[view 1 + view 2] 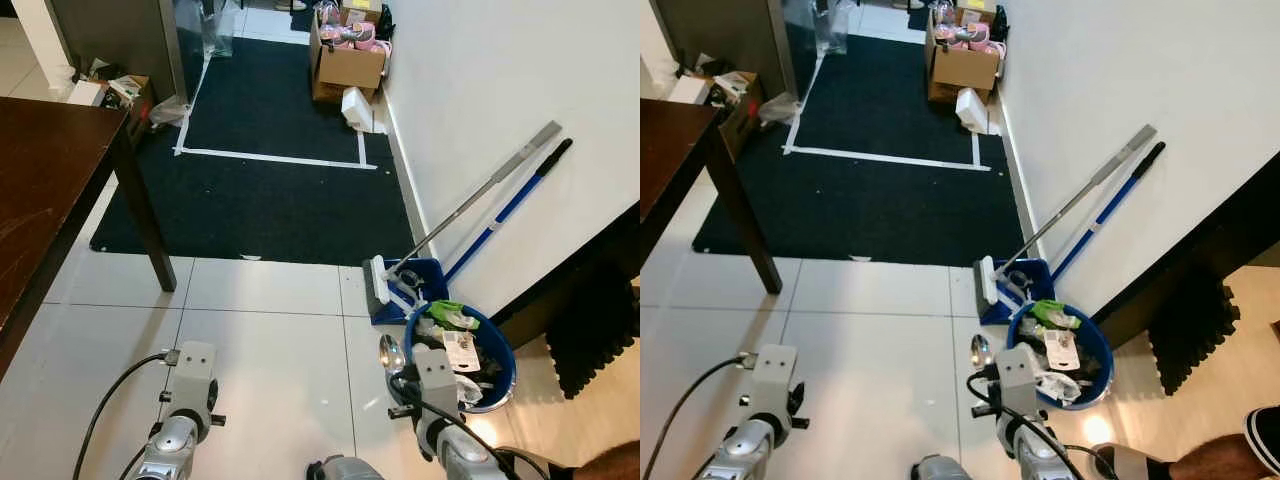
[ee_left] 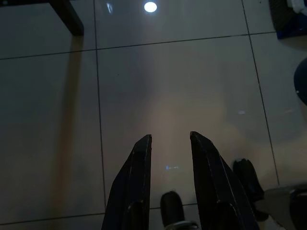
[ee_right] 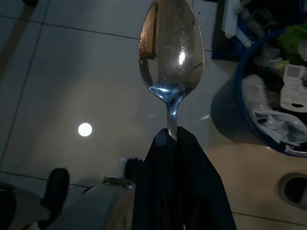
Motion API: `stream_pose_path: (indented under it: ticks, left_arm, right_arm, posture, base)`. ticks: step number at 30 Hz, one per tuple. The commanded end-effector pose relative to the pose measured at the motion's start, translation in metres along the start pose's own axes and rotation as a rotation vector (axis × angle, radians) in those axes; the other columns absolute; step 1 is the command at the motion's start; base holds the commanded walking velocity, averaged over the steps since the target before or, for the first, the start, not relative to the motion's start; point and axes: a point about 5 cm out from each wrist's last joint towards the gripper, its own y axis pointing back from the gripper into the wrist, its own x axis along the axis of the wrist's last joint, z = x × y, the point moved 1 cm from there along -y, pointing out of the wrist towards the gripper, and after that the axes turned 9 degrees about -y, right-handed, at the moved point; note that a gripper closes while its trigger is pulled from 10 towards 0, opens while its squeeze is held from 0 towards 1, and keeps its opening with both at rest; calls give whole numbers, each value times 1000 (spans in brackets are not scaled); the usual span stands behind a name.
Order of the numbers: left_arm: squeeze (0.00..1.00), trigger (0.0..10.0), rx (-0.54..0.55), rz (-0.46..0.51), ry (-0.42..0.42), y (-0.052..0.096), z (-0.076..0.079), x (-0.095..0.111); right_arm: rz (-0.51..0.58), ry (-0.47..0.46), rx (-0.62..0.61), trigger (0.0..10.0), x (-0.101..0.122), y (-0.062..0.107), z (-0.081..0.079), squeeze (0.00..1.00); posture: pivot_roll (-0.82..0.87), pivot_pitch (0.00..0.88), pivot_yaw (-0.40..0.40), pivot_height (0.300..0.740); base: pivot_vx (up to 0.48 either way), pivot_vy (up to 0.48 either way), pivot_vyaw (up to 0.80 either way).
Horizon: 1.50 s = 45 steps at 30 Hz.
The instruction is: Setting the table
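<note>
A: Where did the spoon (image 3: 171,50) sit relative to the right pincer (image 3: 175,136)?

B: Its handle was clamped between the 2 black fingers (image 3: 192,158), which were closed on it. The bowl stuck straight out past the fingertips, over the white tiled floor (image 1: 270,340) and just beside the blue bucket (image 3: 230,115).

A: And the left pincer (image 2: 170,139)?

B: Its 2 fingers (image 2: 139,182) stood parted with nothing between them, held above bare tile.

A: What did the head views add?

B: The dark wooden surface (image 1: 45,190) at the robot's left, well apart from the spoon; 1 leg (image 1: 145,215) stood at the edge of a dark carpet (image 1: 270,190) marked with white tape lines (image 1: 270,157). A blue dustpan with a brush (image 1: 395,290) and 2 long handles (image 1: 490,215) leaned on the white wall (image 1: 480,90). Cardboard boxes (image 1: 345,65) stood at the far end of the carpet. In those views the spoon bowl (image 1: 390,352) was only a small bright oval by the bucket rim (image 1: 500,385).

A: And the wrist views?

B: The right wrist view gave the grip on the handle and a ceiling lamp reflected in the bowl. The left gave the gap between the fingers.

A: Any legible writing?

B: A white tag (image 1: 458,348) in the bucket carried print, too small to read.
</note>
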Motion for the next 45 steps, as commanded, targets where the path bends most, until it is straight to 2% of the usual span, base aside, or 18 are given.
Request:
stream_pose_path:
  ticks: [1, 4, 6, 9, 16, 21, 35, 40, 45]
  left_arm:
    - [0, 10000, 0, -23, 2, 2, 0, -7]
    - [0, 10000, 6, -20, 1, 2, -2, -6]
    - [0, 10000, 12, -22, 4, 2, -4, -6]
    - [0, 10000, -10, -5, 9, 4, -3, -9]
    - [0, 10000, -48, 20, -1, 4, 2, -6]
    - [0, 10000, -66, -12, -2, 6, 6, -12]
    - [0, 10000, -19, -46, 46, 8, -1, -19]
    - [0, 10000, -24, -54, 39, 8, 2, -20]
    - [0, 10000, -30, -24, 72, 8, 4, -16]
  right_arm:
    - [-21, 7, 17, 10000, -8, 3, -1, 0]
    - [-12, -27, 10, 10000, -9, 4, 0, 0]
    - [-6, -21, 8, 10000, -10, 5, -1, 0]
    - [24, 36, 12, 10000, -10, 10, 4, 0]
    - [-2, 13, -9, 10000, -15, 14, 14, 0]
    - [-44, -69, -78, 10000, -23, 15, 18, 0]
    - [-38, -73, -100, 10000, -22, 13, 15, 0]
    - [-56, -68, -118, 10000, -25, 13, 14, 0]
    - [-49, -64, -101, 10000, -24, 12, 10, 0]
  posture:
    - [36, 27, -59, 740]
    - [42, 30, -69, 740]
    - [36, 31, -61, 740]
    - [41, 38, -50, 740]
    - [50, 40, -67, 740]
    - [56, 57, -66, 740]
    - [50, 34, -55, 740]
    - [56, 55, -59, 740]
    - [64, 63, -69, 740]
  base:
    - [0, 0, 0]
    - [0, 0, 0]
    - [0, 0, 0]
    - [0, 0, 0]
    - [0, 0, 0]
    - [0, 0, 0]
    - [0, 0, 0]
    - [0, 0, 0]
    - [0, 0, 0]
